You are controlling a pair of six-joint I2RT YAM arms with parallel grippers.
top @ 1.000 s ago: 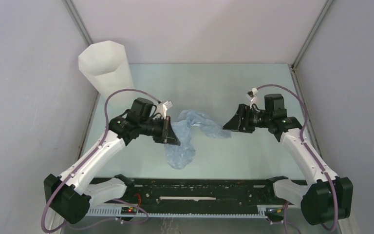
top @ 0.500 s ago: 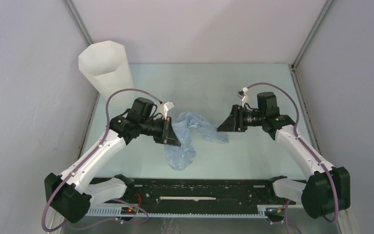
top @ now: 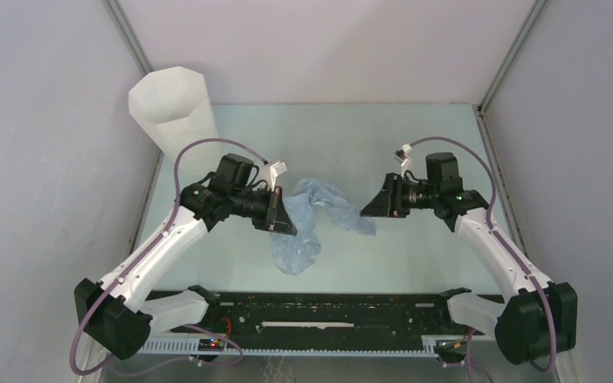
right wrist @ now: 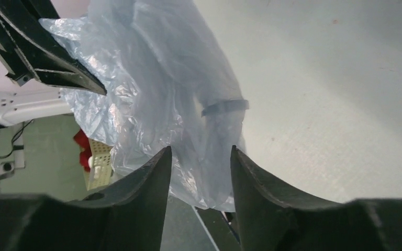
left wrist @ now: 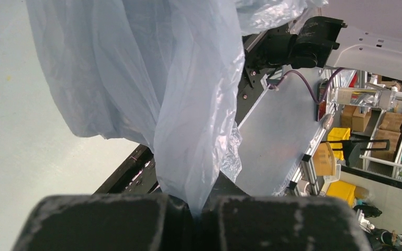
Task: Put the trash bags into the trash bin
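The thin, wrinkly, translucent pale blue-grey plastic trash bag [top: 319, 209] sags crumpled between the two arms. Its lower fold seems to rest on the pale green surface [top: 415, 255], well apart from the tall white faceted translucent trash bin [top: 172, 108] in the far left corner. The left fingers [top: 282, 217] are pressed together on a pinch of film. The right fingers [top: 371, 206] stand apart with film in the gap, not gripping yet. They should close on a thick gather, not one slippery layer, before both arms lift toward the bin.
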